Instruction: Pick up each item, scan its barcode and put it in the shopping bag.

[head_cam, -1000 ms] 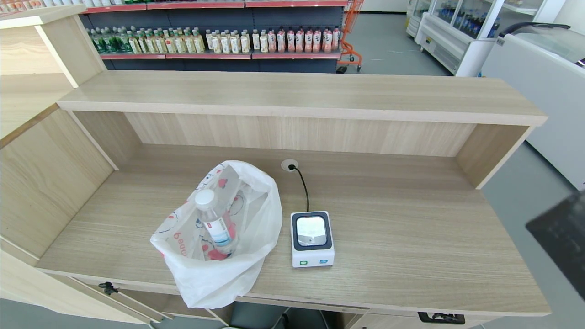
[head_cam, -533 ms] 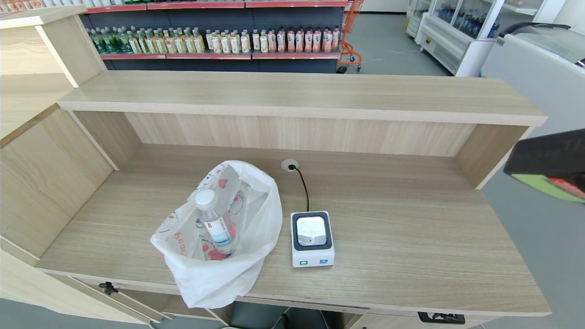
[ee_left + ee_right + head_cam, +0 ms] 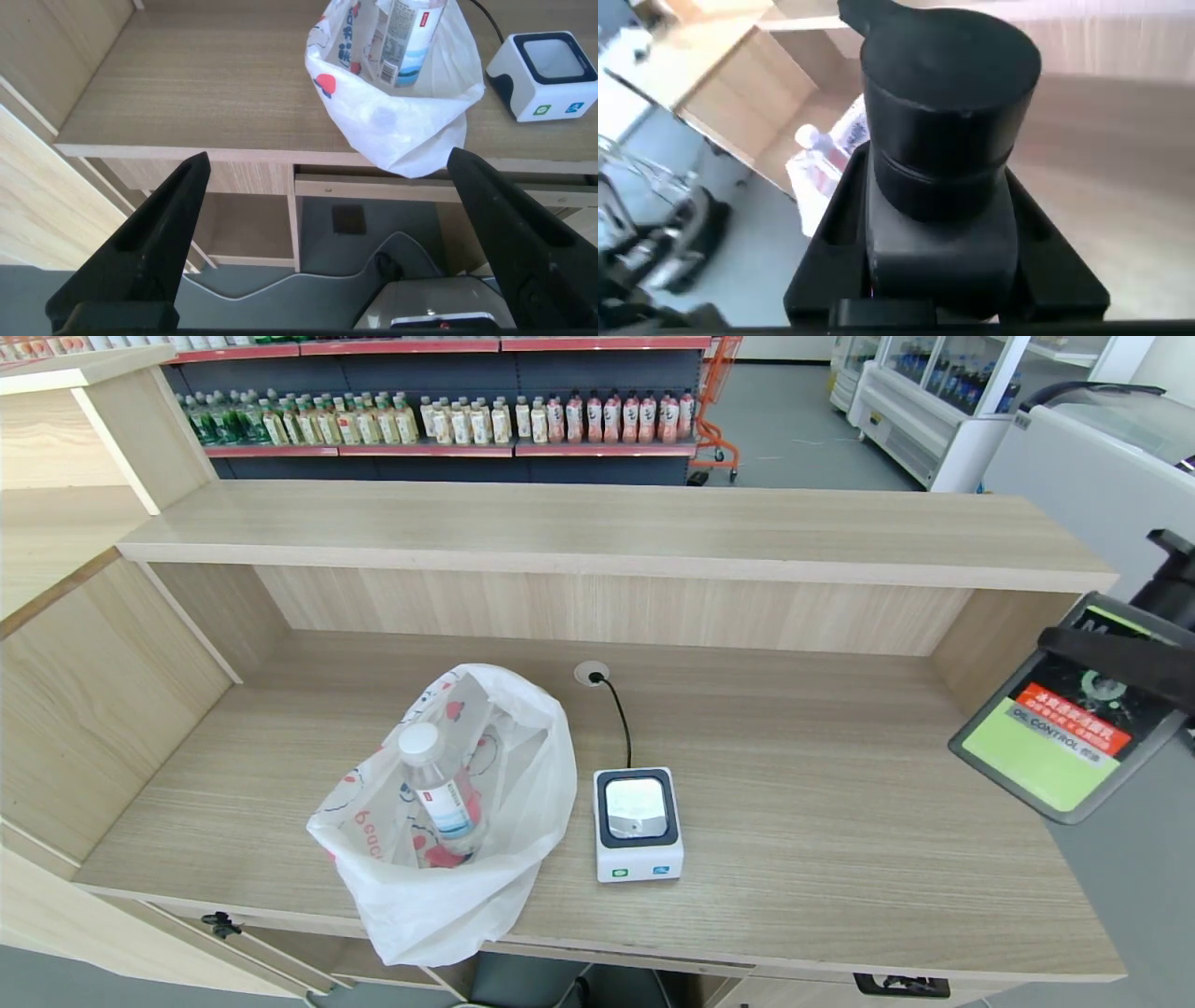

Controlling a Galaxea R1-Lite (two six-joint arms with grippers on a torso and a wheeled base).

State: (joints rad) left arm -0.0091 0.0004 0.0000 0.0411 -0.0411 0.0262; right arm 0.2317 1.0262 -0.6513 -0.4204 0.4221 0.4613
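Note:
My right gripper (image 3: pixel 1111 665) is shut on a black bottle (image 3: pixel 1064 747) with a green and red label, held in the air off the counter's right end. The right wrist view looks down on the bottle's round black cap (image 3: pixel 948 112), clamped in the gripper (image 3: pixel 938 271). A white shopping bag (image 3: pixel 448 821) stands open near the counter's front edge with a water bottle (image 3: pixel 439 789) inside it. Just right of the bag sits the white barcode scanner (image 3: pixel 637 823). My left gripper (image 3: pixel 327 243) hangs open out in front of the counter's front edge, above counter height.
The wooden counter (image 3: pixel 840 821) has a raised ledge (image 3: pixel 607 527) along the back and side walls at both ends. The scanner's black cable (image 3: pixel 618 719) runs to a hole in the counter. Drink shelves and freezers stand beyond.
The black bottle in my right gripper has moved in from the right edge and turned, so its green and red label now faces the head camera. Bag and scanner are unmoved.

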